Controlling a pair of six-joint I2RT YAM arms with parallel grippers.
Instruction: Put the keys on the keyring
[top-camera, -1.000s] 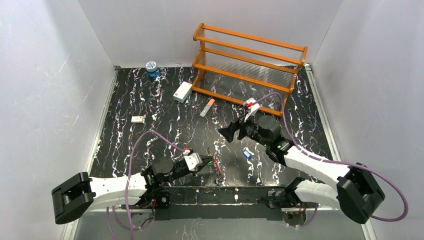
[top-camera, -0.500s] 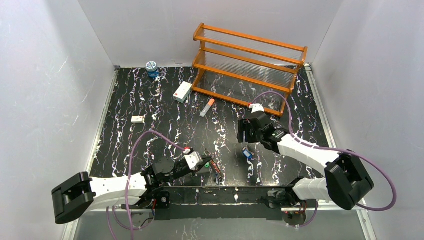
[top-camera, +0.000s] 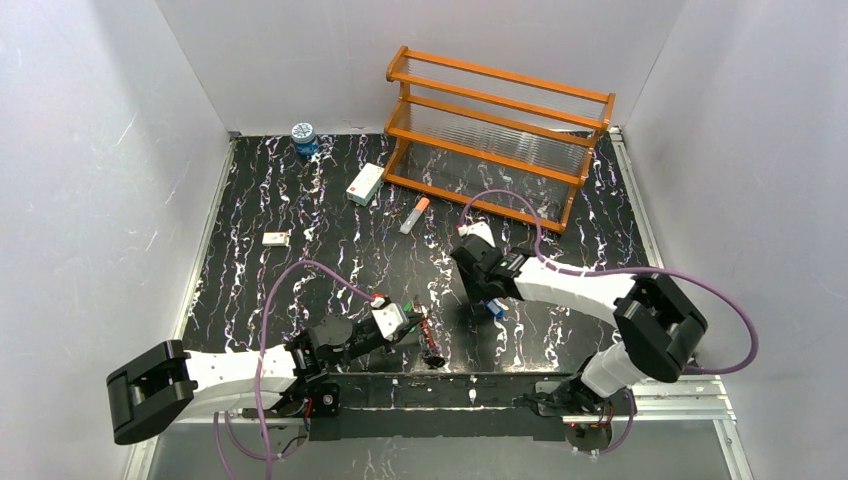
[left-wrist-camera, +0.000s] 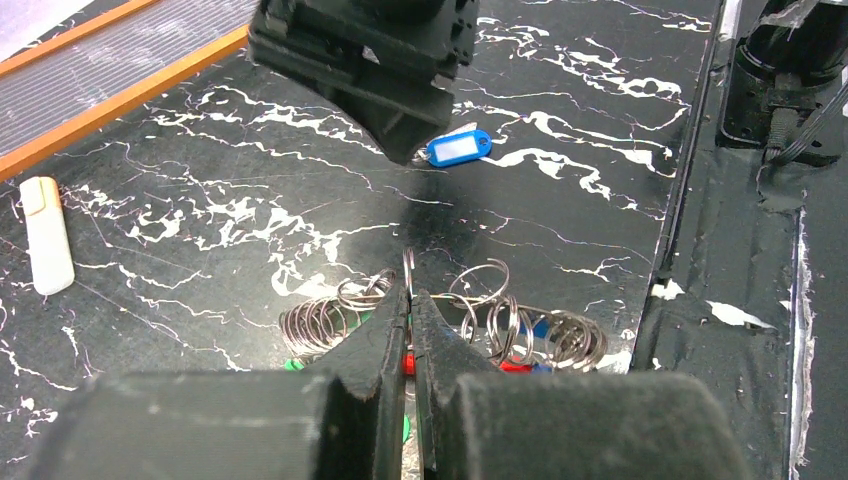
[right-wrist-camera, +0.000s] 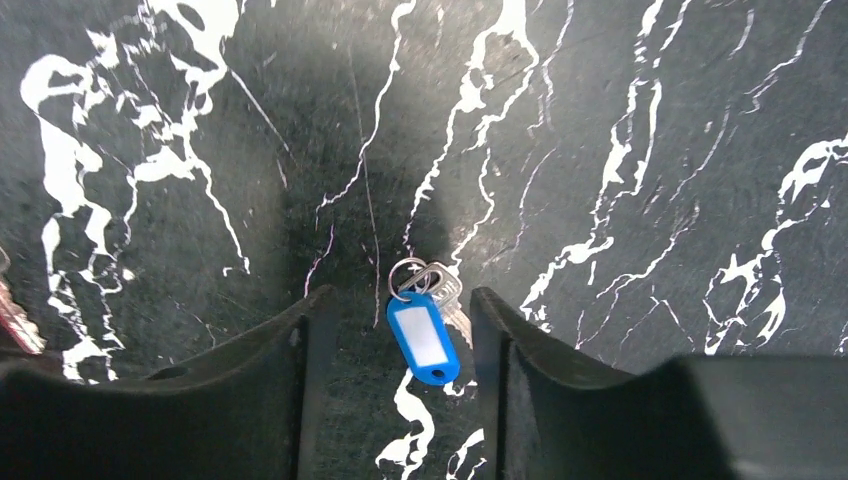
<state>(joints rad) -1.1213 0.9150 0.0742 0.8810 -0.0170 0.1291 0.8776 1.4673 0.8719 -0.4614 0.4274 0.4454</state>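
Marbled tabletop (top-camera: 300, 200), near edge: left gripper (left-wrist-camera: 410, 300) held the keyring (top-camera: 430, 338), jaws shut; right gripper (right-wrist-camera: 395, 305) straddled the blue-tagged key (right-wrist-camera: 424, 340), jaws open. Pickup pending; closure required next.

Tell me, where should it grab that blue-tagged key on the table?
Likely the blue plastic tag, pinched across its narrow width from straight above. It lies flat, and its long straight sides sit between the right gripper's open fingers; the metal key beside it is smaller and irregular.
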